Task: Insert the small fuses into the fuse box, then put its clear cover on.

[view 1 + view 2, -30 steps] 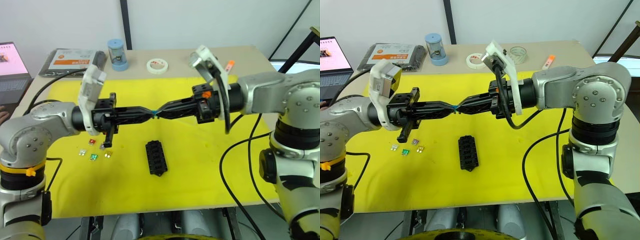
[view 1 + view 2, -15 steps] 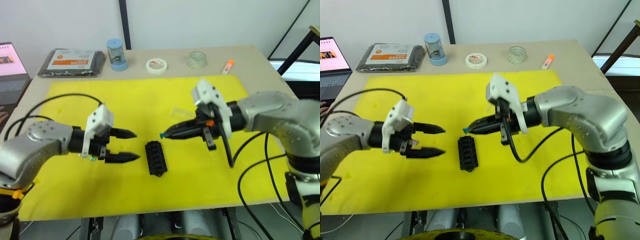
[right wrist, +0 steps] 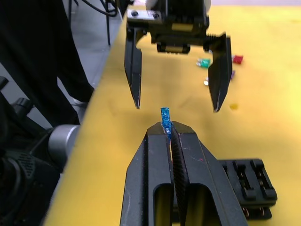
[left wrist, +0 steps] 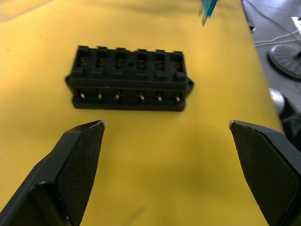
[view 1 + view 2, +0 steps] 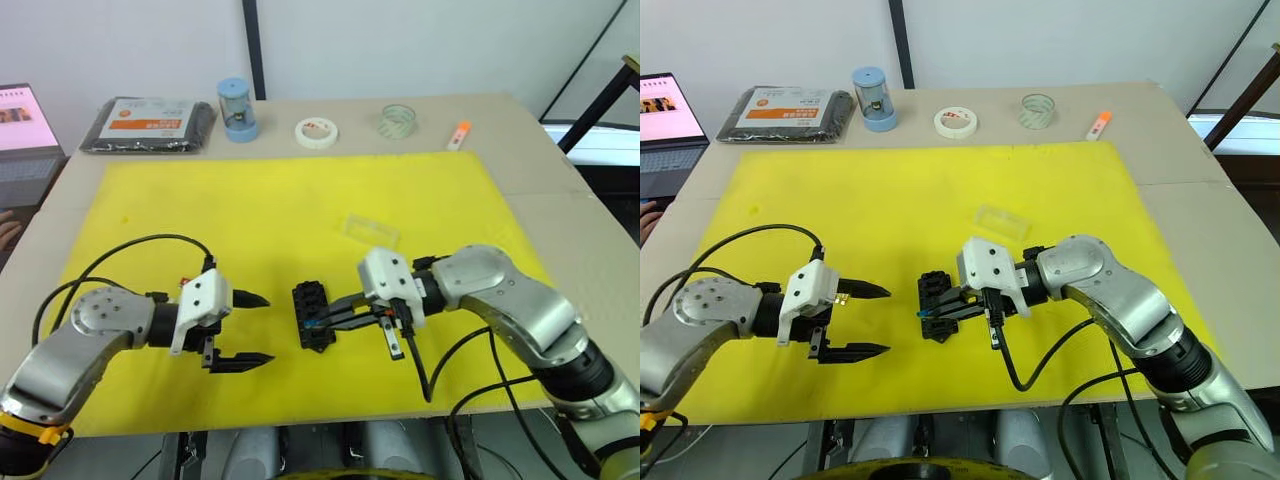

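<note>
Yellow mat (image 5: 300,200) covers a beige table (image 5: 560,190), white wall behind. Fuse box (image 5: 312,315) lies near mat's front middle, slots up and empty in left wrist view. Right gripper (image 5: 933,312) is pinched tight on a teal fuse (image 3: 165,117), tip just over the box's near end; can't tell if fuse touches a slot. Left gripper (image 5: 252,329) sits low over the mat just left of the box, fingers (image 4: 77,155) spread wide, holding nothing. Other small fuses (image 3: 221,70) lie on mat behind left gripper: green, red, purple, white, yellow. Clear cover (image 5: 371,231) lies flat on mat behind the box, apart from it. Along far table edge: black packet (image 5: 150,125), blue sharpener (image 5: 237,108), white tape roll (image 5: 315,131), clear tape roll (image 5: 397,120), orange marker (image 5: 459,132). Laptop (image 5: 25,135) at far left
</note>
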You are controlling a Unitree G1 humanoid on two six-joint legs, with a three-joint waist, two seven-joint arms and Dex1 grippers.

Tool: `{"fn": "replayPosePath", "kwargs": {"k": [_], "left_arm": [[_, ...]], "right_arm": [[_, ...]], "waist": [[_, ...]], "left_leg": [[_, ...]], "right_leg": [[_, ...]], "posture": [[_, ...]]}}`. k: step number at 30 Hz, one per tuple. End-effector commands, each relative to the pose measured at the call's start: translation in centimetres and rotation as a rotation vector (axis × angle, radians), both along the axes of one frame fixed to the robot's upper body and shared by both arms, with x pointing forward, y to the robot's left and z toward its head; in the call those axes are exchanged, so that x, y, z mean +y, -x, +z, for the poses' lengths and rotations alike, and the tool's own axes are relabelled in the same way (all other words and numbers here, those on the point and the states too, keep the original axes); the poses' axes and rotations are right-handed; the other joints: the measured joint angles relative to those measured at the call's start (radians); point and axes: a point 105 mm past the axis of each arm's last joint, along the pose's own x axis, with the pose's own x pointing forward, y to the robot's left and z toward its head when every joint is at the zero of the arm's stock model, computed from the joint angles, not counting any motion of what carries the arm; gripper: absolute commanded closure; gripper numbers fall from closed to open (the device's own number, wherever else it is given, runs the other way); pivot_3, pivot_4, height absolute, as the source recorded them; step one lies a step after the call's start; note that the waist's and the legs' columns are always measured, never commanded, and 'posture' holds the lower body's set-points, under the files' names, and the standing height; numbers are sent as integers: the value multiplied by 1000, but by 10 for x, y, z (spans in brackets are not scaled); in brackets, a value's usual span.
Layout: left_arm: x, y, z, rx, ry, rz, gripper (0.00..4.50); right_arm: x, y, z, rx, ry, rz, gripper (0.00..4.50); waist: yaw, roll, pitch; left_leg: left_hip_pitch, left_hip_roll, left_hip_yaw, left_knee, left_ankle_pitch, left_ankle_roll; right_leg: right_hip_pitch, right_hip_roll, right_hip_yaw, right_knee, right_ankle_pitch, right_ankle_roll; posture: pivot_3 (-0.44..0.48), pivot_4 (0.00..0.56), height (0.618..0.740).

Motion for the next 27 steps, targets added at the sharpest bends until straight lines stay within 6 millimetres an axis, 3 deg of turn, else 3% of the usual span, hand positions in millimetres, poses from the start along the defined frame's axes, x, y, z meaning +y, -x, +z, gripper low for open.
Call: {"fn": "replayPosePath", "kwargs": {"k": [1, 8, 13, 27], "left_arm": [[-8, -2, 2, -40, 7, -16, 52], [-15, -6, -4, -58, 12, -15, 52], [-16, -6, -6, -63, 6, -17, 52], [-15, -5, -7, -61, -5, -21, 52]], "right_arm": [[0, -1, -1, -25, 2, 5, 4500], [-10, -3, -23, 6, 60, -10, 4500], [-9, -4, -29, 5, 56, -18, 4500], [-7, -4, -15, -21, 32, 8, 4500]], "waist": [[0, 0, 0], [0, 0, 0], [0, 0, 0], [0, 0, 0]], "left_leg": [[0, 0, 0, 0, 0, 0], [1, 0, 0, 0, 0, 1], [1, 0, 0, 0, -1, 1], [1, 0, 0, 1, 0, 1]], "right_leg": [[0, 0, 0, 0, 0, 0], [1, 0, 0, 0, 0, 0], [0, 0, 0, 1, 0, 0], [1, 0, 0, 2, 0, 0]], "posture": [[0, 150, 740], [0, 150, 740], [0, 150, 740], [0, 150, 740]]}}
